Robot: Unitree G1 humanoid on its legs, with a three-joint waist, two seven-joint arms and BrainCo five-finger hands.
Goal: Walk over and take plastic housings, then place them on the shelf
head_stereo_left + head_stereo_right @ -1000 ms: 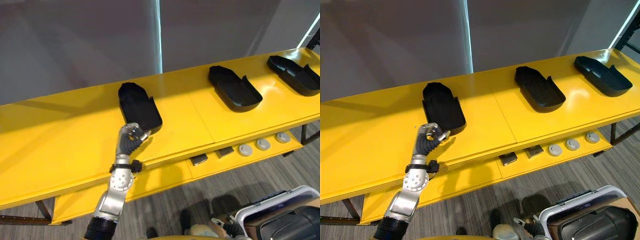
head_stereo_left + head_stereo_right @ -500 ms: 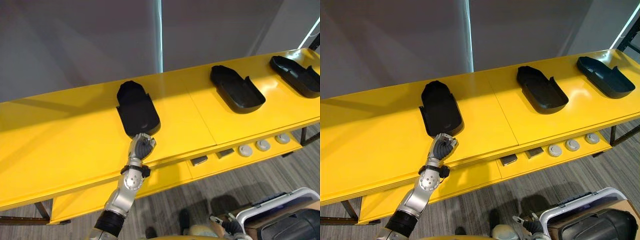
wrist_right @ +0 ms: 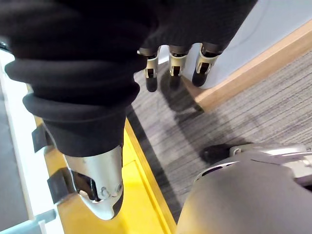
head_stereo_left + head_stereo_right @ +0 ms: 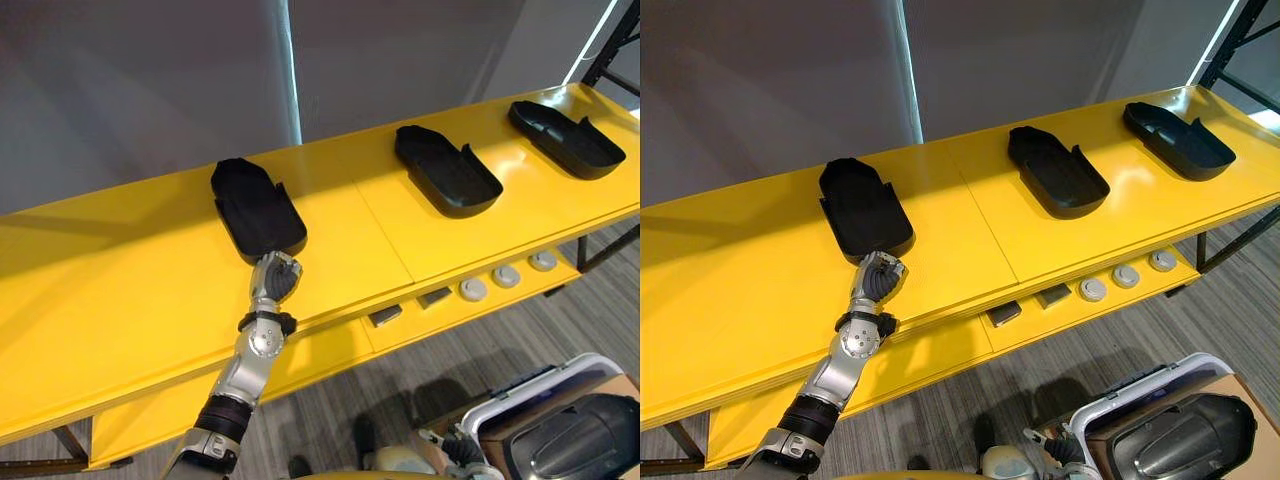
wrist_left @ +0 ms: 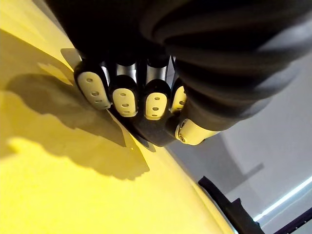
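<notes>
three shallow black plastic housings lie open side up on the long glossy yellow shelf top (image 4: pixel 120 290), spaced well apart in a row. the leftmost housing (image 4: pixel 256 208) has its tapered end toward the grey wall (image 4: pixel 150 90) and its near end pointing back at the robot. the middle housing (image 4: pixel 447 172) and the rightmost housing (image 4: pixel 565 125) lie farther along to the right, well away from either hand.

the left hand (image 4: pixel 275 276) comes in over the front edge of the shelf top and sits right at the near end of the leftmost housing, touching it or all but touching it. its fingers (image 5: pixel 124 100) are curled into a compact fist with the thumb (image 5: pixel 192 131) tucked alongside, knuckles low over the yellow surface. a dark edge shows just past the curled fingers in the left wrist view. i cannot tell whether they pinch the housing's rim or merely rest against it. the housing itself lies flat on the shelf top, not lifted.

the right hand (image 3: pixel 178 62) hangs down over grey carpet (image 3: pixel 273 112), fingers relaxed and nearly straight, holding nothing.

below the front edge, a lower yellow ledge (image 4: pixel 330 350) carries two small dark grey blocks (image 4: pixel 386 316) and three round grey discs (image 4: pixel 507 276) in a line.
</notes>
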